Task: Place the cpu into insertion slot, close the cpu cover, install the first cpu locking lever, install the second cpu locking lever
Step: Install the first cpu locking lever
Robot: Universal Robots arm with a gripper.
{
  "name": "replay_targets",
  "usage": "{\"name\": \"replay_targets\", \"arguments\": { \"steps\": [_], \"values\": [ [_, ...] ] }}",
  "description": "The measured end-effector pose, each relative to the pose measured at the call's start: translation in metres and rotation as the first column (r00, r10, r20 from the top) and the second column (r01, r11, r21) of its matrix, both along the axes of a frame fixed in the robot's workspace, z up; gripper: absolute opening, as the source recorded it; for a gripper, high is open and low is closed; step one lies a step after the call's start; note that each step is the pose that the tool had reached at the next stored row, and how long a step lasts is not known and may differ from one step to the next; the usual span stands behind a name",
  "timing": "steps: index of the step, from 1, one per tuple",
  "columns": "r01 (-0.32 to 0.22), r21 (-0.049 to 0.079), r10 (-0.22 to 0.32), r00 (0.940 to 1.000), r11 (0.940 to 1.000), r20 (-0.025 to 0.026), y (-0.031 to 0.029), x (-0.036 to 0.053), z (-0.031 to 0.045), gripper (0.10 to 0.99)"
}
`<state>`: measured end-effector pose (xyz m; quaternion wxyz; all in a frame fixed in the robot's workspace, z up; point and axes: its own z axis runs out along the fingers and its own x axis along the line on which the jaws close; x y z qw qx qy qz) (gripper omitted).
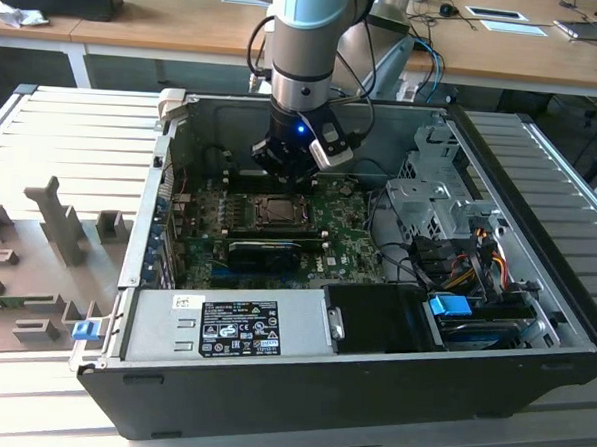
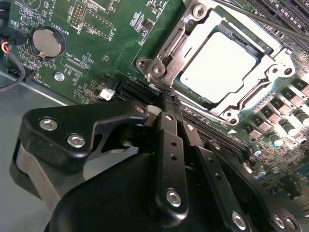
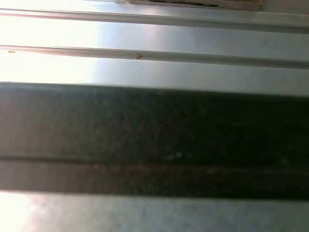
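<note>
In the second wrist view the cpu [image 2: 217, 67] lies in the insertion slot [image 2: 227, 110], its pale face showing through the square opening of the cpu cover [image 2: 186, 36], which lies flat over it. A thin metal rod [image 2: 260, 20] runs past the slot's far side. My gripper [image 2: 167, 96] is shut with nothing between its black fingers [image 2: 170, 140], its tip just off a corner of the slot beside a screw post [image 2: 158, 70]. In the exterior view the gripper [image 1: 286, 168] hangs inside the open computer case, just behind the slot [image 1: 276, 211] on the green board [image 1: 342, 248].
A power supply [image 1: 228, 325] lies along the case's front, and a drive cage [image 1: 435, 201] with cables [image 1: 456, 267] is on the exterior view's right. A coin battery [image 2: 47, 41] and a black card slot [image 2: 137, 89] sit near the gripper. Grey fixtures [image 1: 58, 221] stand outside on the exterior view's left.
</note>
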<state>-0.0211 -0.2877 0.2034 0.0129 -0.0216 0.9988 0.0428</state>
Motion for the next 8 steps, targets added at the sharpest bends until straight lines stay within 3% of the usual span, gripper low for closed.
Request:
{"name": "replay_targets", "arguments": {
  "steps": [6,8],
  "values": [
    [0.000,-0.001,0.000,1.0000,1.0000,-0.0001,-0.0001,0.0002,-0.0026,0.106],
    [0.000,0.005,0.000,1.0000,1.0000,0.0002,0.0000,0.0002,-0.0027,0.106]
  ]
}}
